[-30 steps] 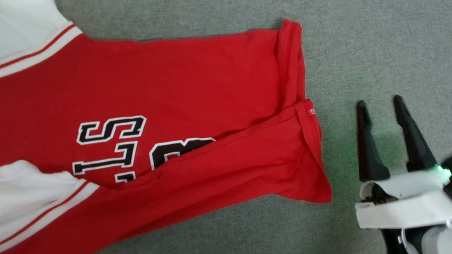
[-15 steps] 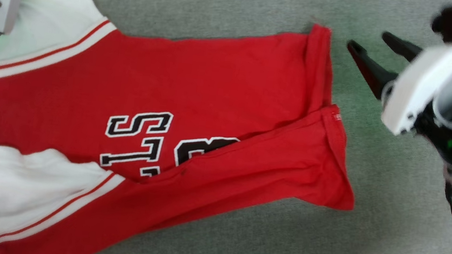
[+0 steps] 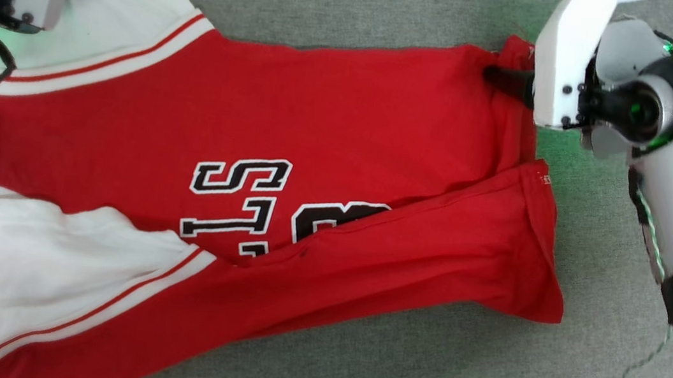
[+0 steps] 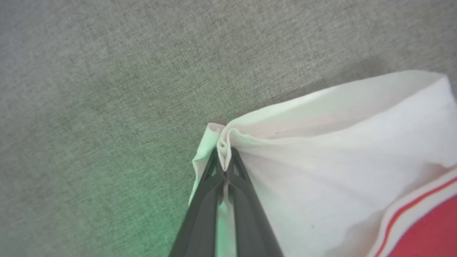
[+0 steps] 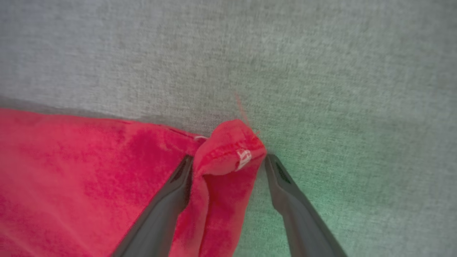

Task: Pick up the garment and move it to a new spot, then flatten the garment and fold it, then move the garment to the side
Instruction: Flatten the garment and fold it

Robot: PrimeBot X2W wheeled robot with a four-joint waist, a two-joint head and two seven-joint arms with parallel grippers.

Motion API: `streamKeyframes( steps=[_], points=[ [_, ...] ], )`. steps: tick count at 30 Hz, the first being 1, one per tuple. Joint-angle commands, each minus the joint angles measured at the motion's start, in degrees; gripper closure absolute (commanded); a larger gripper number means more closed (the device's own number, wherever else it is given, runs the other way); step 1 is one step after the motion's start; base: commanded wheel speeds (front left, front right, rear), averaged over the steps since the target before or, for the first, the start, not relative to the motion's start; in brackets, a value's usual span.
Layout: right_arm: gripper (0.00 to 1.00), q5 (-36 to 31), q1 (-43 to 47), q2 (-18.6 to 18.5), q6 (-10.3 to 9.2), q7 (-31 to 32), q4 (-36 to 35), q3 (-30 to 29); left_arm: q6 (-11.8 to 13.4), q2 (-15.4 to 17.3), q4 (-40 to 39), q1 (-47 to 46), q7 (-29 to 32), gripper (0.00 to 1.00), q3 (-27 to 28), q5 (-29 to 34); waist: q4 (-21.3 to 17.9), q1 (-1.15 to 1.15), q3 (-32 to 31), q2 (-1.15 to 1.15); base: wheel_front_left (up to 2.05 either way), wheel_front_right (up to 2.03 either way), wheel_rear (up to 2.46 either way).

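Since a second ago the right gripper (image 5: 228,160) has swung from the near right of the grey fabric-covered tabletop (image 3: 354,358) to the far right hem corner of the red jersey shirt (image 3: 341,151) with white sleeves and black white-outlined lettering. Its dark fingers (image 5: 162,207) stand spread, one either side of that bunched corner; blur hides whether they touch it. At the far left, the left gripper (image 4: 225,160) is clenched on a fold of white sleeve. The shirt lies spread across the tabletop, lettering up.

Garment (image 3: 346,113) letters (image 3: 238,203) half hidden under fold (image 3: 432,246), btm-left cropped.
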Motion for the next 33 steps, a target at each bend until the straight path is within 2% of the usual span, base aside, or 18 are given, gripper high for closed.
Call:
streamKeyframes(
  steps=[1,2,3,4,8,14,20,25,29,33],
  points=[
    [0.0,0.15,2.43,2.8,0.04,3.44,4.1,1.43,-0.49,-2.53,2.22,5.01,0.05,1.0,-2.67,-0.49,0.25,0.0,0.14,0.0,0.0,0.0,0.0],
    [0.05,0.31,2.31,3.37,0.06,5.19,5.85,1.13,-0.65,-2.71,2.53,4.95,-0.13,1.0,-2.67,-0.5,0.36,0.0,0.16,0.0,0.0,0.0,0.0],
    [0.56,0.26,1.9,3.74,0.06,6.92,7.51,0.78,-0.76,-2.89,2.83,4.9,-0.28,1.0,-2.7,-0.49,0.48,0.0,0.19,0.0,0.0,0.0,0.0],
    [1.0,0.4,1.33,4.14,0.06,8.08,8.58,0.47,-0.8,-3.09,3.13,4.94,-0.49,1.0,-2.76,-0.52,0.6,0.0,0.2,0.0,0.0,0.0,0.0],
    [1.0,-0.69,-1.71,4.84,0.13,7.79,10.43,-1.26,-1.27,-4.21,4.43,5.53,-1.87,1.0,-2.55,-1.15,1.44,0.0,-0.51,0.0,0.0,0.0,0.0],
    [1.0,-0.75,-2.98,3.42,0.12,1.01,7.65,-1.84,-2.11,-5.87,5.16,3.81,-6.13,1.0,-1.23,-1.22,3.57,0.0,-4.0,0.0,0.0,0.0,0.0],
    [1.0,0.64,0.39,-2.5,0.09,-9.93,1.09,1.08,-3.69,-5.71,5.09,2.97,-11.85,1.0,0.97,-2.4,6.6,0.0,-9.43,0.0,0.0,0.0,0.0],
    [1.0,3.83,5.36,-8.39,0.08,-16.29,-4.46,4.1,-5.18,-4.62,2.79,4.14,-16.04,1.0,1.9,-3.27,9.39,0.0,-14.09,0.0,0.0,0.0,0.0],
    [1.0,6.3,10.61,-12.43,0.02,-19.13,-8.65,6.61,-5.77,-2.42,-0.27,7.66,-17.73,1.0,2.85,-5.92,11.03,0.0,-17.19,0.0,0.0,0.0,0.0],
    [1.0,9.32,16.72,-16.52,0.02,-19.28,-13.7,9.09,-5.6,0.06,-5.37,13.62,-18.04,1.0,3.23,-8.67,12.55,0.0,-19.98,0.0,0.0,0.0,0.0]
  ],
)
